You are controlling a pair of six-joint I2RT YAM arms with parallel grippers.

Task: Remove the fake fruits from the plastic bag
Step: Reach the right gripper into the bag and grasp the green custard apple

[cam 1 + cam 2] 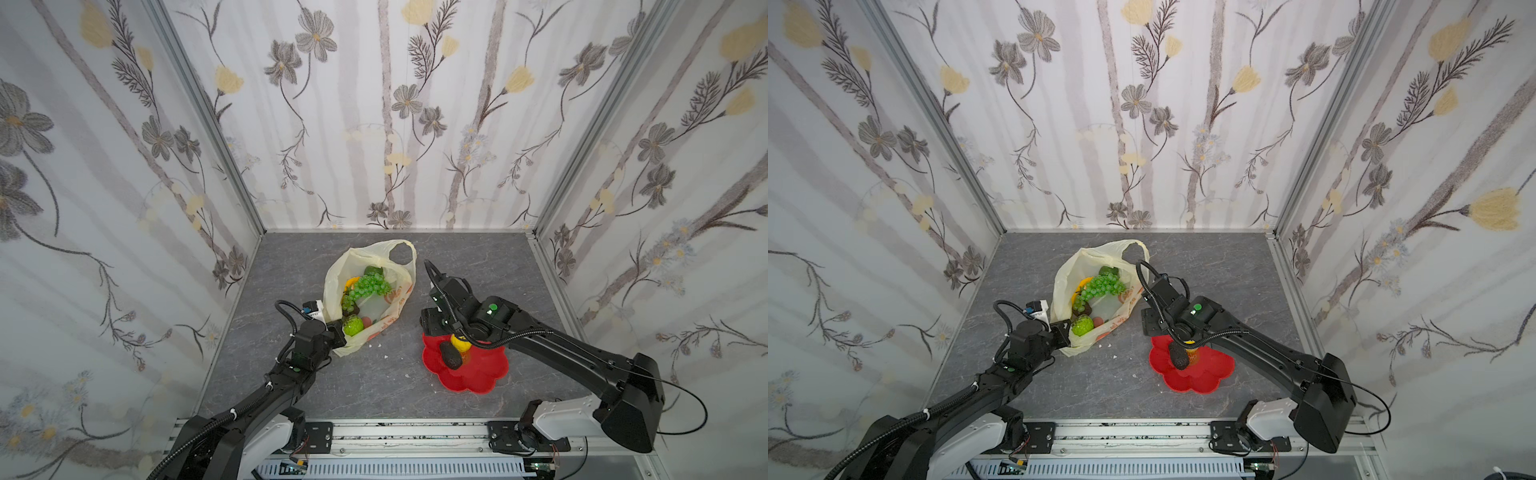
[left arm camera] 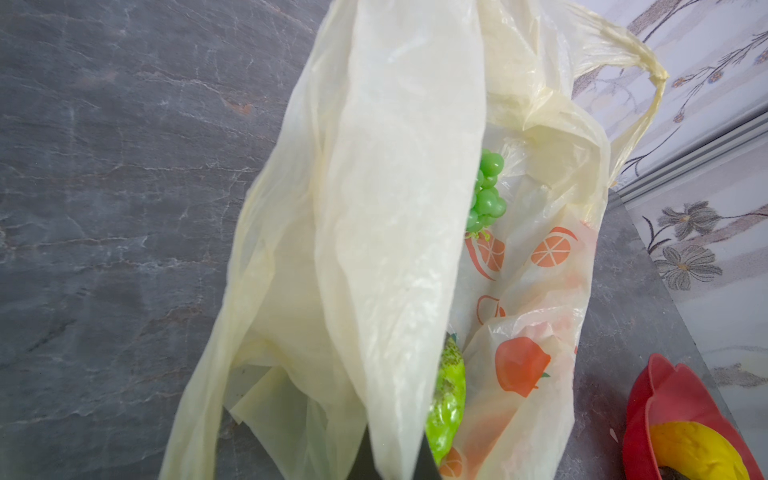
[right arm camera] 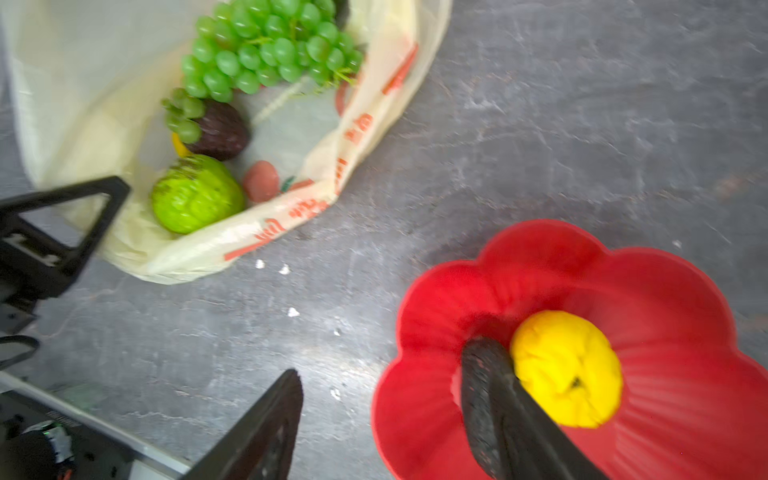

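- Under both my grippers lies a grey, marble-veined tabletop (image 1: 291,374), matte and flat, with a few white crumbs (image 3: 293,311) scattered between the two tools.
- Around them, three walls (image 1: 374,124) papered with grey and pale-yellow flowers close the cell. The walls meet at aluminium posts (image 1: 208,116), and an aluminium rail (image 1: 415,432) behind my arms carries both bases.
- My left gripper (image 1: 337,330) is pinched together on the nearest rim of the plastic bag (image 1: 334,286). In the left wrist view the pale film runs straight out from between the fingers.
- The bag stretches away from that gripper across the tabletop, mouth gaping upward, with a loop handle (image 1: 401,253) at its far end.
- Fake fruits lie inside the bag. The bumpy green ball (image 1: 353,325) is just beside my left fingertips, with a pinkish-red print on the bag's film next to it. A dark maroon fruit (image 3: 220,129) and the green grape bunch (image 1: 370,286) lie farther off.
- My right gripper (image 3: 397,370) has its jaws wide apart with nothing between them. It hangs over the rim of the red flower-shaped plate (image 1: 478,374), on the plate's bag side.
- On that plate a yellow fruit (image 1: 460,343) and a dark avocado (image 1: 452,358) touch each other. The avocado is right beside one right finger, but I cannot tell whether they touch.
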